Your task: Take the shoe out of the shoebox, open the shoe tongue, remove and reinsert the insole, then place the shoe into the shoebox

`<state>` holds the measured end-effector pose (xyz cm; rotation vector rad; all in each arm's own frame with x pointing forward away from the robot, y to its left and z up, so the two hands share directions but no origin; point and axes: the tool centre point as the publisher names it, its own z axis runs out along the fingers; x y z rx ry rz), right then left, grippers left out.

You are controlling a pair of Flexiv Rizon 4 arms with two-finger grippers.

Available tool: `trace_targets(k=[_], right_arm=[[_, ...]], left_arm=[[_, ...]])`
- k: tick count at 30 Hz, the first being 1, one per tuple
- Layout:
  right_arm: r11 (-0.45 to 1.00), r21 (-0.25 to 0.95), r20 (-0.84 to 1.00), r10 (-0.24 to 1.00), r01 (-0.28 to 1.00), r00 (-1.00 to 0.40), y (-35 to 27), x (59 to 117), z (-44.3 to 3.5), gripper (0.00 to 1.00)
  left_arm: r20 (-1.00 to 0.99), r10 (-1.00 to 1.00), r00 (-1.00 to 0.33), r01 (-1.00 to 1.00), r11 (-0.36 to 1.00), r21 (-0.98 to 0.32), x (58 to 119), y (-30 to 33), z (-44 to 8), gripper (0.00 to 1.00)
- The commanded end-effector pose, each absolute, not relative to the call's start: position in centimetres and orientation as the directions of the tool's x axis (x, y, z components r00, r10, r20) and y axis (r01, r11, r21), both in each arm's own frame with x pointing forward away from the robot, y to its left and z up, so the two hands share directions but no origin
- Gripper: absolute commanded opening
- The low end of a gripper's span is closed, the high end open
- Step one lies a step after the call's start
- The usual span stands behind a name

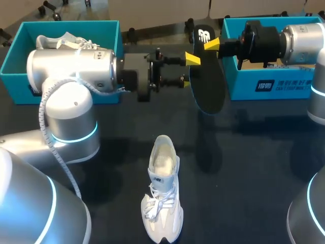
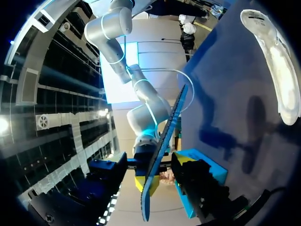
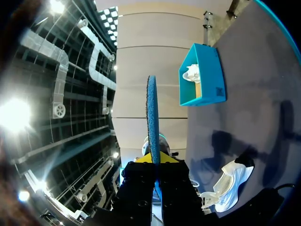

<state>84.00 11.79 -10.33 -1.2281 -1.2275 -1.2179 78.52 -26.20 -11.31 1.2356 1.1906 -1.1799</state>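
**Insole held in the air between the two grippers**

**Head view.** The black insole (image 1: pixel 208 76) is held off the table (image 1: pixel 254 168), between the left box (image 1: pixel 15 86) and the right box (image 1: pixel 238 84). The right gripper (image 1: pixel 212 44) pinches the insole near its far end, its yellow tips pressed onto it from two sides. The left gripper (image 1: pixel 189 71) faces the insole from the other side, with its fingers spread and its tips at the insole's edge. The white shoe (image 1: pixel 162 193) lies on the table nearer the robot, well apart from both boxes. A second shoe (image 1: pixel 61 40) sits in the left box.

**Left wrist view.** The insole appears edge-on and passes between the spread fingers. The right gripper clamps it just ahead. The shoe lies on the table off to one side, and the right box is beyond the fingers.

**Right wrist view.** The insole stands edge-on, nipped between the two tips. Beyond it are the left box with the second shoe, and the shoe on the table.
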Motion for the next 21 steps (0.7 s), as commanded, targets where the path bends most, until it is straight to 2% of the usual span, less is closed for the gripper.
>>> trace_targets(k=[1, 8, 15, 19, 21], right_arm=[[-0.013, 0.013, 1.0, 0.02, 1.0, -0.013, 11.89, 84.03, -10.41, 0.0], [-0.013, 0.013, 1.0, 0.02, 1.0, -0.013, 11.89, 84.03, -10.41, 0.0], [-0.013, 0.013, 1.0, 0.02, 1.0, -0.013, 11.89, 84.03, -10.41, 0.0], [-0.013, 0.013, 1.0, 0.02, 1.0, -0.013, 11.89, 84.03, -10.41, 0.0], [-0.013, 0.013, 1.0, 0.02, 1.0, -0.013, 11.89, 84.03, -10.41, 0.0]], left_arm=[[-0.999, 0.008, 0.039, 0.999, 0.002, 0.039, 78.68, -26.95, -11.11, 0.53], [-0.999, 0.002, 0.045, 0.999, 0.006, 0.045, 78.86, -27.19, -10.76, 0.42], [-0.999, 0.002, 0.048, 0.999, 0.004, 0.048, 78.86, -27.24, -10.66, 0.38], [-0.999, 0.0, 0.047, 0.999, 0.006, 0.047, 78.86, -27.27, -10.46, 0.31], [-0.999, -0.002, 0.048, 0.999, 0.006, 0.048, 78.84, -27.24, -10.34, 0.31]])
